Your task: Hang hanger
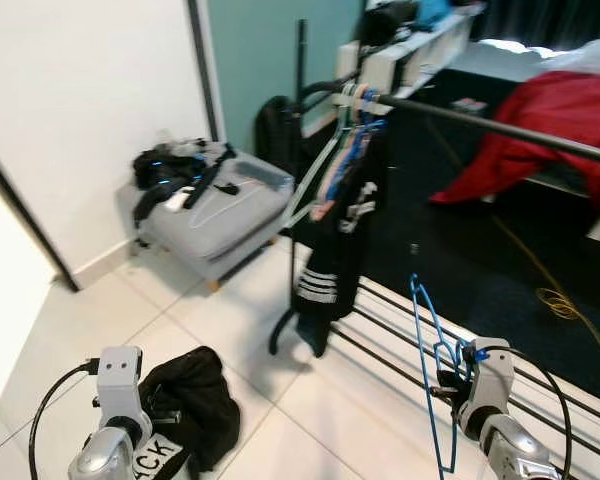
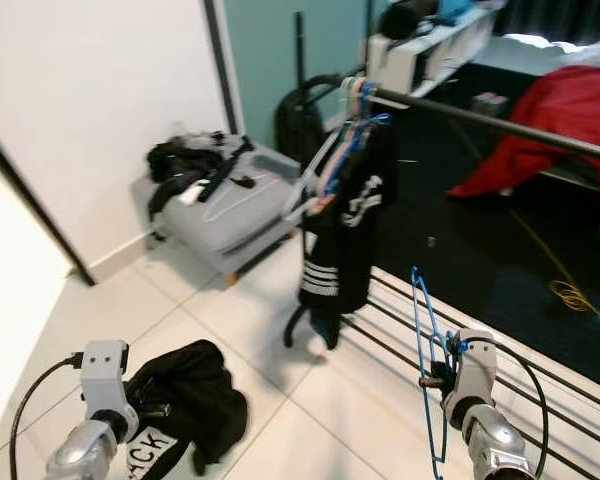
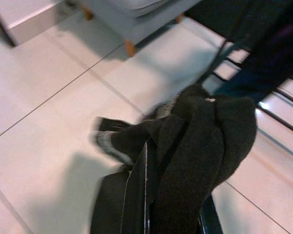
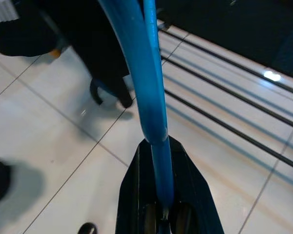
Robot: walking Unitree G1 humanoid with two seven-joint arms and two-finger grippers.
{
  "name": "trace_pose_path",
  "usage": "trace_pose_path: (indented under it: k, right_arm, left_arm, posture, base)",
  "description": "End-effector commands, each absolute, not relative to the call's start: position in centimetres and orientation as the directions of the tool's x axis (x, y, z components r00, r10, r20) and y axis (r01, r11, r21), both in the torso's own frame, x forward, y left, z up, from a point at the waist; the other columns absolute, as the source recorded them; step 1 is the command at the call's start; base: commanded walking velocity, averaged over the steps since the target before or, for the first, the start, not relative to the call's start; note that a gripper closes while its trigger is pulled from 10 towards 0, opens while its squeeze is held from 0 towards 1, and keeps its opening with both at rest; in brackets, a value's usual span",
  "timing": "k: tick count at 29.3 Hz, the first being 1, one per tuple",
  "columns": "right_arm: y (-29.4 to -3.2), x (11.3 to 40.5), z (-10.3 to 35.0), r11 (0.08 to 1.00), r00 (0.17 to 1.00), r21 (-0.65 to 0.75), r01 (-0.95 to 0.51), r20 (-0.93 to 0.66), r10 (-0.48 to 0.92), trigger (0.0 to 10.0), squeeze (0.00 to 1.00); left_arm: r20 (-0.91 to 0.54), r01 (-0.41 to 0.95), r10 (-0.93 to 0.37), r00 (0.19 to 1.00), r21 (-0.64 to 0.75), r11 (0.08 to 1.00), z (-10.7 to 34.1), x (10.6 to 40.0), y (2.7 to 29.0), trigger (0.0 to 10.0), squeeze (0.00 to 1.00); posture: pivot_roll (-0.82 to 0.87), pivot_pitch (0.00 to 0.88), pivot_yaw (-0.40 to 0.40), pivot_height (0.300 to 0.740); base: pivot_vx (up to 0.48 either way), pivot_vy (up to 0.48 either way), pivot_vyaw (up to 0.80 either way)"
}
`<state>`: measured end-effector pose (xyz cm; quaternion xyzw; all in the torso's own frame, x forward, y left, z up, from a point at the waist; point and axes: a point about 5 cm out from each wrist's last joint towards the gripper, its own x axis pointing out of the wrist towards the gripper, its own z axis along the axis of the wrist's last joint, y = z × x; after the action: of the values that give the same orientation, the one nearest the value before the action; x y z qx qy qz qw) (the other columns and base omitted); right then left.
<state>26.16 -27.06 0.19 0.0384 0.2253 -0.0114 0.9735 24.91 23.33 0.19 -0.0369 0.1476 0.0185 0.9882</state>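
We noted the right tool point(image 1: 450, 385) clamped on a blue hanger point(image 1: 432, 360); the left tool point(image 3: 151, 195) gripped a black garment point(image 3: 195, 146).

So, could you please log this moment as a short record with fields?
right gripper: shut on blue hanger, low before the rack
left gripper: shut on black garment, above the tiled floor
rail: carries a black top on hangers
behind: grey ottoman with dark items
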Motion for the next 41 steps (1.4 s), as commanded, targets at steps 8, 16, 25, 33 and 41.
trace_pose_path:
  k: [8, 16, 25, 33, 41]
  right_arm:
    - [-26.56, 25.89, -0.30, 0.996, 0.891, 0.080, 0.042, -0.453, -0.001, 10.0, 0.00]
    - [-26.71, 25.74, -0.37, 0.995, 0.892, 0.086, 0.053, -0.452, -0.009, 10.0, 0.00]
    - [-26.88, 25.99, -0.19, 0.995, 0.889, 0.087, 0.054, -0.457, -0.008, 10.0, 0.00]
    - [-27.06, 25.81, -0.35, 0.994, 0.883, 0.087, 0.067, -0.469, -0.019, 10.0, 0.00]
    - [-27.19, 25.49, -0.49, 0.993, 0.884, 0.094, 0.068, -0.467, -0.016, 10.0, 0.00]
  left_arm:
    - [-0.286, -0.062, 0.041, 0.957, -0.064, 0.996, 0.41, 25.11, 24.22, 10.0, 0.00]
    - [-0.287, -0.063, 0.042, 0.957, -0.067, 0.996, 0.22, 24.92, 24.24, 10.0, 0.00]
    - [-0.280, -0.064, 0.044, 0.959, -0.062, 0.996, 0.38, 25.33, 24.06, 10.0, 0.00]
    - [-0.285, -0.067, 0.046, 0.958, -0.065, 0.996, 0.15, 25.33, 23.79, 10.0, 0.00]
    - [-0.279, -0.067, 0.046, 0.959, -0.064, 0.996, 0.10, 24.89, 23.98, 10.0, 0.00]
  posture:
    - [0.02, 0.111, 0.019, 0.740]
    - [0.03, 0.099, 0.002, 0.740]
    - [0.03, 0.100, -0.003, 0.740]
    - [0.04, 0.075, -0.011, 0.740]
    - [0.04, 0.102, -0.001, 0.740]
  base:
    - [0.000, 0.000, 0.74]
    - [0.000, 0.000, 0.74]
    - [0.000, 0.000, 0.74]
    - [0.000, 0.000, 0.74]
    - [0.000, 0.000, 0.74]
